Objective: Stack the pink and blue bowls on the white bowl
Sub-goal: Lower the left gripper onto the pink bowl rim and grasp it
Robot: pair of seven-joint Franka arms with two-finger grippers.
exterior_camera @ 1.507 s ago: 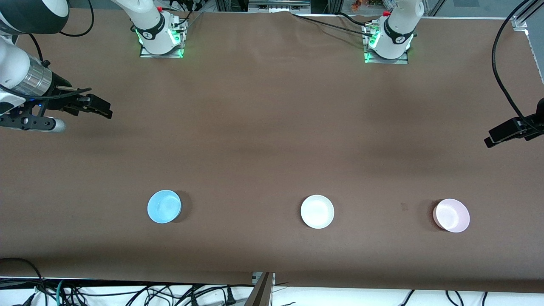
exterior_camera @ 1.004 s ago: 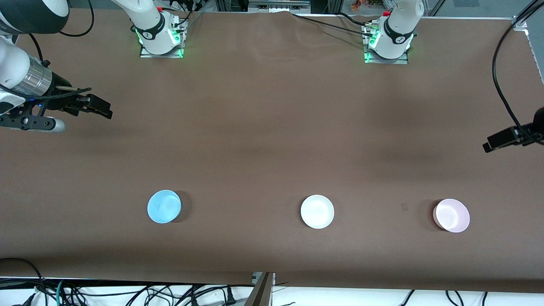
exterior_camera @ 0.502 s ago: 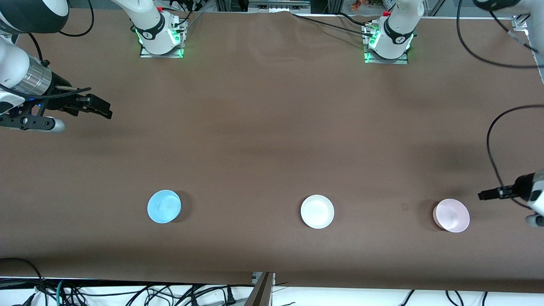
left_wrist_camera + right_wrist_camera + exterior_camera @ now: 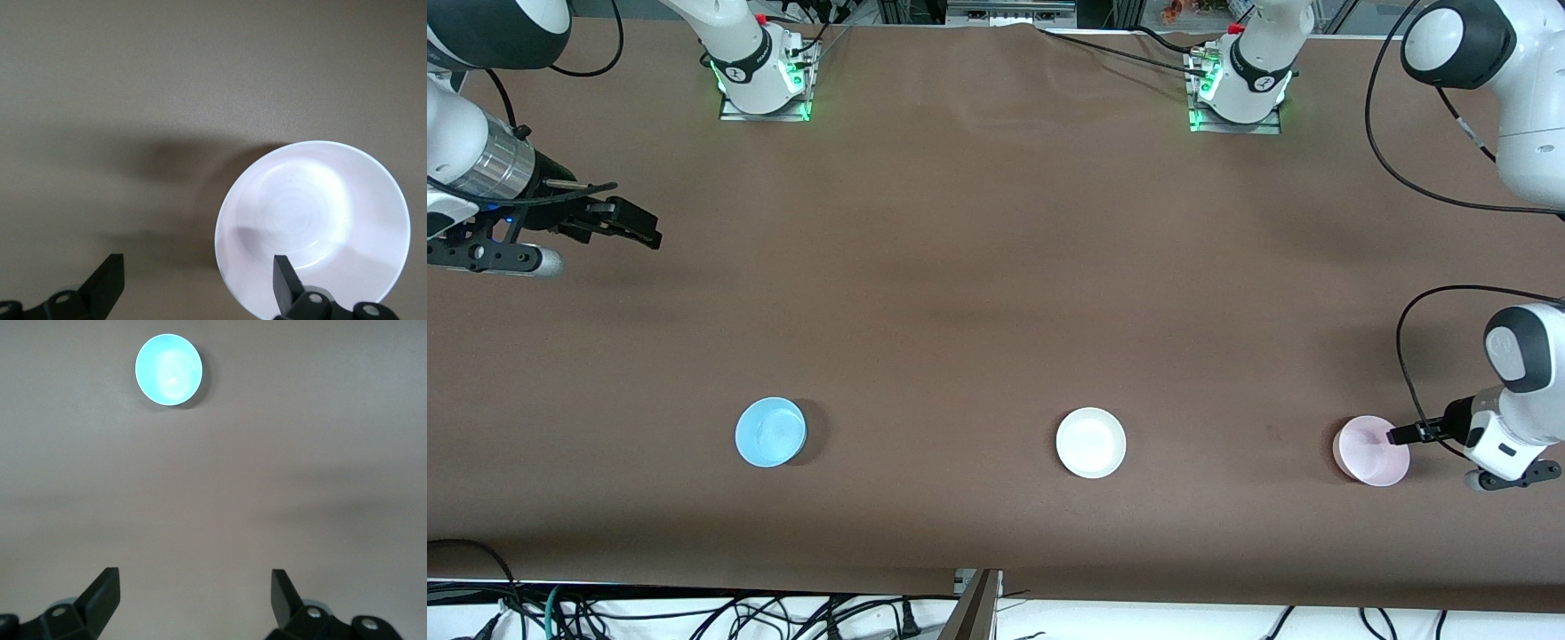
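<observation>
- With fingers spread wide and nothing between them, left gripper (image 4: 1394, 436) hangs low over the pink bowl (image 4: 1370, 451), at the rim toward the left arm's end of the table; one fingertip (image 4: 288, 283) over the bowl's inside in the left wrist view, the other over bare cloth beside it; whether a finger touches the bowl, cannot tell.
- Equally wide and empty, right gripper (image 4: 639, 229) waits in the air over bare table at the right arm's end, well apart from every bowl.
- Pink bowl: small, round, glossy, very pale pink, upright, plain inside with faint rings at the bottom.
- White bowl (image 4: 1090, 443): same kind and size, plain glossy white, upright, between the other two and well apart from each.
- Blue bowl (image 4: 770, 432): light sky-blue, glossy, upright, toward the right arm's end; seen also in the right wrist view (image 4: 168, 370), with a bright spot in its middle.
- All three in a row, about equally near the front camera, none stacked.
- Table (image 4: 978, 267) covered in a matte brown cloth, soft shadows across it.
- Arm bases (image 4: 763, 76) along the table's upper edge, lit green at the foot; tangled cables (image 4: 694, 613) past the edge nearest the front camera.
</observation>
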